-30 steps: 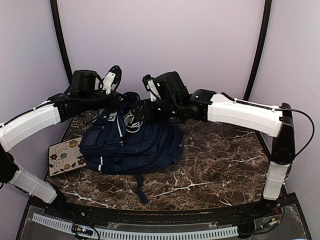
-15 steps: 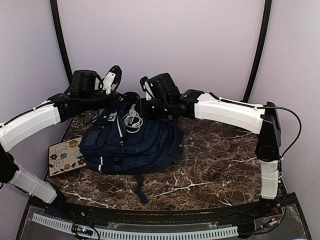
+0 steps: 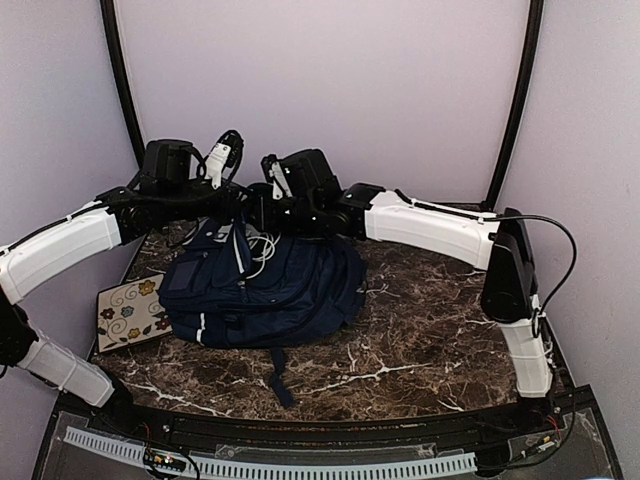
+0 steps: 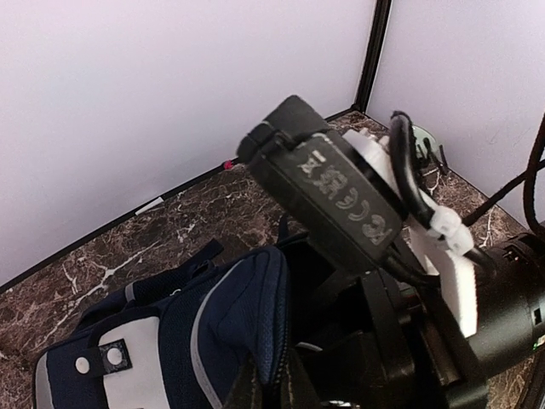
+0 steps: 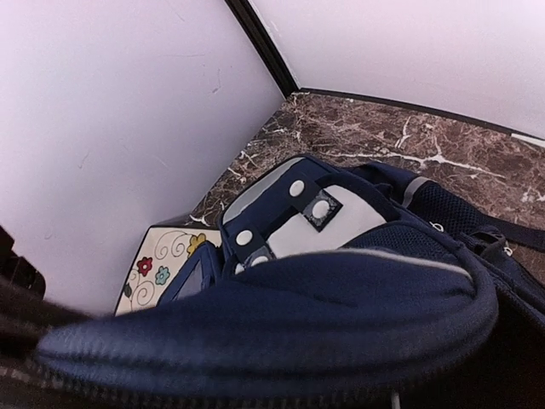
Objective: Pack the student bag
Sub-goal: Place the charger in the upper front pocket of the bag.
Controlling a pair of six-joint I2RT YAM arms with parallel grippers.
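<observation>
Student bag (image 3: pixel 280 290) lay open on the worktop (image 3: pixel 430 310), its rim pinched in the closed left claw (image 4: pixel 266 390), the right claw (image 3: pixel 258 215) at its mouth beside a white cable (image 3: pixel 262 245), its grip impossible to tell, and a floral notebook (image 3: pixel 128 310) apparently not yet packed alongside.

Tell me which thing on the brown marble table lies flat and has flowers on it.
The pale rectangular board with coloured flowers, lying on the left; the bulky dark navy fabric backpack beside it has none.

Left arm (image 3: pixel 60 245) and right arm (image 3: pixel 430 225) crowd the student bag (image 3: pixel 290 295) opening.
</observation>
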